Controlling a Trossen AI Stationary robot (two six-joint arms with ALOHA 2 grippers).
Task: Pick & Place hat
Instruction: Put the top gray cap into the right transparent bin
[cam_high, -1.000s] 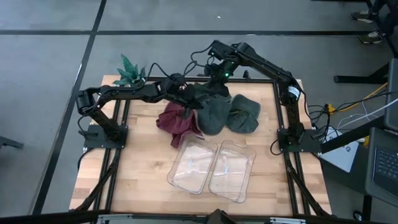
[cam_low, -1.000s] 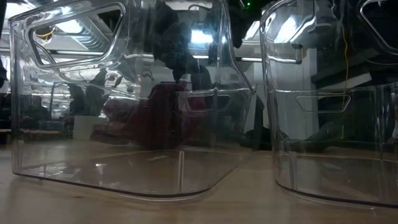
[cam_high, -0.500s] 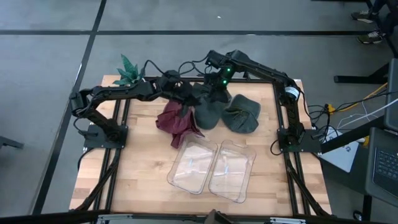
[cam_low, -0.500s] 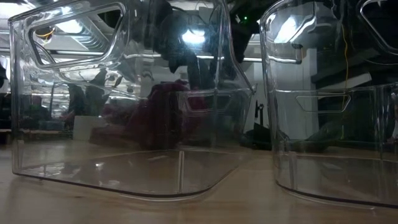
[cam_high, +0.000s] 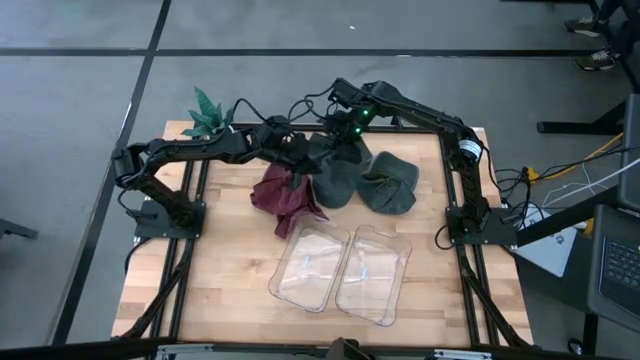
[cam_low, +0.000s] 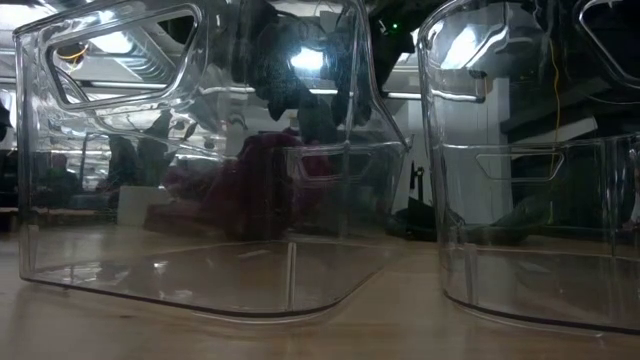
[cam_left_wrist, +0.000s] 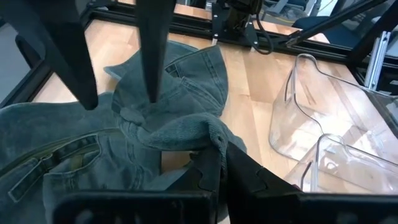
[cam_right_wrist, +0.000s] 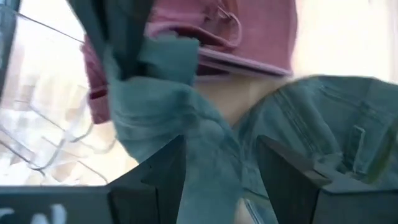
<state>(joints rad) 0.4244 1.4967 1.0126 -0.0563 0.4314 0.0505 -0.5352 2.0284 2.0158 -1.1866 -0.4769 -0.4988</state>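
The left gripper (cam_left_wrist: 214, 163) is pinching the green hat (cam_high: 338, 172) behind the two clear bins (cam_high: 340, 268), beside the red cloth (cam_high: 285, 193). The right gripper (cam_right_wrist: 221, 163) is straddling its fabric, fingers apart.

The left gripper (cam_high: 300, 158) has kept hold of a fold of the green hat (cam_high: 338, 175) beside the red hat (cam_high: 287, 193). The right gripper (cam_high: 345, 135) moved in above the green hat too.
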